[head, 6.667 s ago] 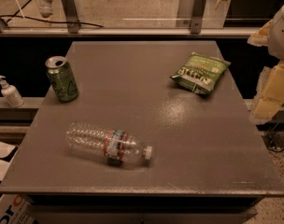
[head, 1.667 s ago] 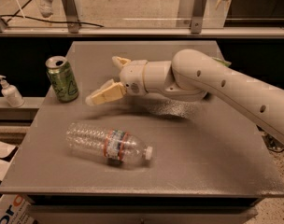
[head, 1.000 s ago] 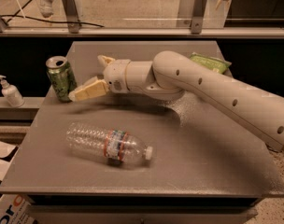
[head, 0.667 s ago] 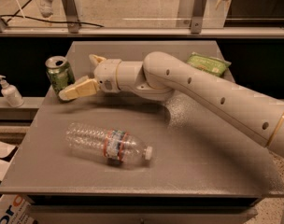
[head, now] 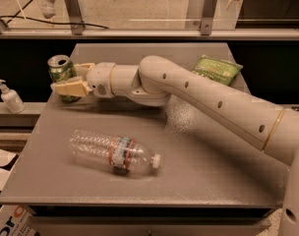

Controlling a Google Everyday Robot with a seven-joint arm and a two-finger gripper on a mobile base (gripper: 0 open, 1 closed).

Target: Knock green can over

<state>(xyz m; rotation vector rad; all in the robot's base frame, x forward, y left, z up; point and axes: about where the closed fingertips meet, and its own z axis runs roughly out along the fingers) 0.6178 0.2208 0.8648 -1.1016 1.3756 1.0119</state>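
Arm point(head: 198, 95) is reaching across the counter point(head: 208, 166) to its far left corner. Over the last seconds the gripper point(head: 65, 77) has been closing the gap to the green can point(head: 59, 67); a second ago it was just short, now it is making contact.

- Jaws are closing on the can between them. The lower one is lying across the front of the can's lower body; the upper one is sitting just beside the can's side, near the rim.
- The can is sitting at the jaw tips, between the two, and is reading as upright or barely leaning. Not yet knocked over.
- Plastic bottle point(head: 115, 154) is lying on its side well clear of the jaws, on the near side. Snack bag point(head: 217, 69) is lying far behind them, past the arm.

Judgement: approach is finished and the grasp is starting.
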